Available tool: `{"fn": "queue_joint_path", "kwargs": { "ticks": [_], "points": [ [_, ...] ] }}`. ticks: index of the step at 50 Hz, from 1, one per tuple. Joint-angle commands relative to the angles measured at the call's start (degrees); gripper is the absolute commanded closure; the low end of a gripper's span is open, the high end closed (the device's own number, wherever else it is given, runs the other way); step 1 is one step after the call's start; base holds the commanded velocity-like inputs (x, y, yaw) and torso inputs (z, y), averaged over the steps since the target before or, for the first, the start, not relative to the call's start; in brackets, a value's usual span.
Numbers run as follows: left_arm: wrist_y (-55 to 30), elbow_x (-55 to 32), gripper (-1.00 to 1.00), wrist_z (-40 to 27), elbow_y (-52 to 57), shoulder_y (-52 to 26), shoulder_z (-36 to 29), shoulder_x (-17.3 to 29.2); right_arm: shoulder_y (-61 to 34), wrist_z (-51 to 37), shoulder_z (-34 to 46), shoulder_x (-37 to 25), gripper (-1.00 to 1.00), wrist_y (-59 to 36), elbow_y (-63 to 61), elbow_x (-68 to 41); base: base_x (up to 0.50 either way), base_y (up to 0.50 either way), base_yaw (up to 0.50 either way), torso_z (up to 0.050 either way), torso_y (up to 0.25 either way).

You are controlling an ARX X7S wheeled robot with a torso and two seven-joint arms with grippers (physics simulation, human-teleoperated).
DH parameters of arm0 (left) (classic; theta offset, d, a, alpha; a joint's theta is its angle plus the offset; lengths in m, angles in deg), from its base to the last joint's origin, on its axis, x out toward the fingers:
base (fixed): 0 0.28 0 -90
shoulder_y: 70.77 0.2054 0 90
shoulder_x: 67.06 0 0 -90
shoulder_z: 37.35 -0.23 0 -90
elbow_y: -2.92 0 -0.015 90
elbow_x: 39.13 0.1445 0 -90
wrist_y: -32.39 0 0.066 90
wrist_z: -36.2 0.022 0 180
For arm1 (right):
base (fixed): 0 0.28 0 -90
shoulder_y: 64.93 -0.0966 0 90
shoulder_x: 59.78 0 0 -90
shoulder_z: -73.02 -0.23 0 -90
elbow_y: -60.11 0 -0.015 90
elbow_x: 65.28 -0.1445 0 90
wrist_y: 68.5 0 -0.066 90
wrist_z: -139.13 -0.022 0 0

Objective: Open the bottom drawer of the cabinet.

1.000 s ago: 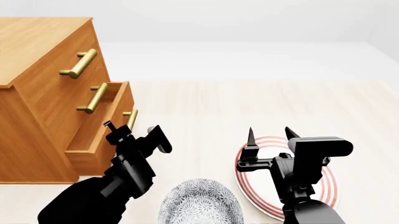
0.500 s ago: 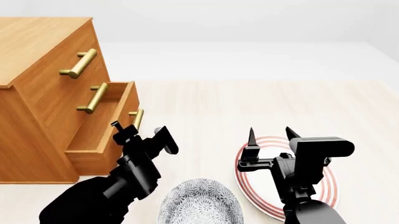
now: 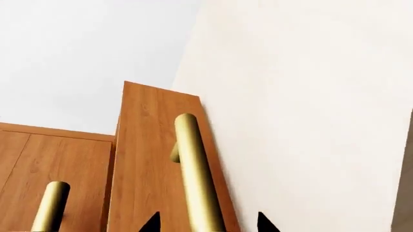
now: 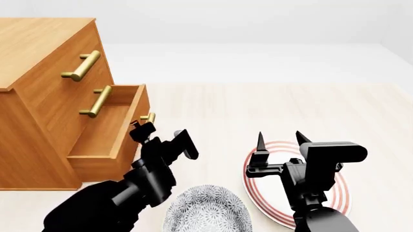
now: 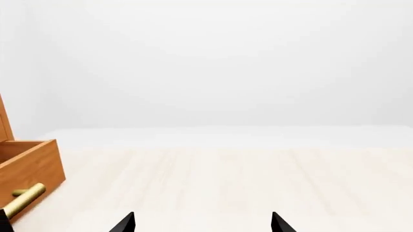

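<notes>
The cabinet point(image 4: 45, 53) stands at the left on a pale floor. Its bottom drawer point(image 4: 106, 133) is pulled partly out, with its inside showing. My left gripper point(image 4: 158, 131) is at the drawer's front. In the left wrist view its jaws point(image 3: 206, 223) are open and straddle the brass bar handle point(image 3: 193, 169), with a gap on each side. The handle's tip shows in the head view point(image 4: 149, 117). My right gripper point(image 4: 279, 137) is open and empty over a plate, away from the cabinet. The right wrist view shows the drawer's corner point(image 5: 29, 164) and handle point(image 5: 22, 198).
A red-ringed white plate point(image 4: 342, 193) lies under the right gripper. A patterned grey bowl point(image 4: 206, 212) sits between the arms at the bottom. The two upper drawers are shut, with handles at the top point(image 4: 81, 65) and the middle point(image 4: 96, 100).
The bottom drawer has slid further out of the cabinet, and my left gripper has moved the same way with its handle. The right arm has not moved.
</notes>
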Motion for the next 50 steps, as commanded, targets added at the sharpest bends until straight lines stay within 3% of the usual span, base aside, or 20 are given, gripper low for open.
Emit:
{"fn": "queue_joint_path", "kwargs": {
  "ticks": [1,12,18,23,24,27,29,39,50],
  "points": [
    [1.96,3.25,-1.0,2.22,5.25,-1.82,-1.11,-0.8,-0.15,-0.27,0.16,-0.15,-1.0,-0.13,-0.15,-0.29,0.0,0.0,0.0,0.0,0.0],
    [2.51,2.22,-1.0,1.65,5.0,-2.72,-0.72,-0.8,-0.21,-0.4,0.44,-0.21,-1.0,0.16,0.03,-0.44,0.0,0.0,0.0,0.0,0.0],
    [5.21,-0.73,-1.0,0.11,3.14,-8.03,2.45,-0.61,-0.29,-0.5,0.53,-0.32,-1.0,0.04,-0.11,-0.68,0.0,0.0,0.0,0.0,0.0],
    [0.97,-5.83,-1.0,-5.92,18.07,-12.15,9.11,7.66,-0.39,-0.61,0.47,-0.44,-1.0,0.0,-0.1,-0.85,0.0,0.0,0.0,0.0,0.0],
    [0.58,-9.91,-1.0,-6.5,22.99,-13.02,13.6,10.78,-0.5,-0.65,0.42,-0.48,-1.0,-0.17,-0.24,-0.99,0.0,0.0,0.0,0.0,0.0],
    [0.59,-14.12,-1.0,-9.48,27.5,-13.98,19.43,14.0,-0.69,-0.67,0.56,-0.49,-1.0,-0.22,-0.25,-1.07,0.0,0.0,0.0,0.0,0.0],
    [-0.45,-22.09,-1.0,-6.24,29.13,-14.55,26.11,15.84,-0.99,-0.65,0.77,-0.43,-1.0,-0.17,0.11,-0.96,0.0,0.0,0.0,0.0,0.0],
    [-7.41,-34.24,-1.0,-0.78,23.85,-15.38,33.75,15.56,-1.0,-0.73,0.98,-0.55,-1.0,0.17,0.5,-1.06,0.0,0.0,0.0,0.0,0.0],
    [-9.54,-34.16,-1.0,-1.91,17.11,-15.77,33.36,14.32,-0.93,-0.91,1.26,-0.59,-1.0,0.35,0.38,-1.28,0.0,0.0,0.0,0.0,0.0]
  ]
}}
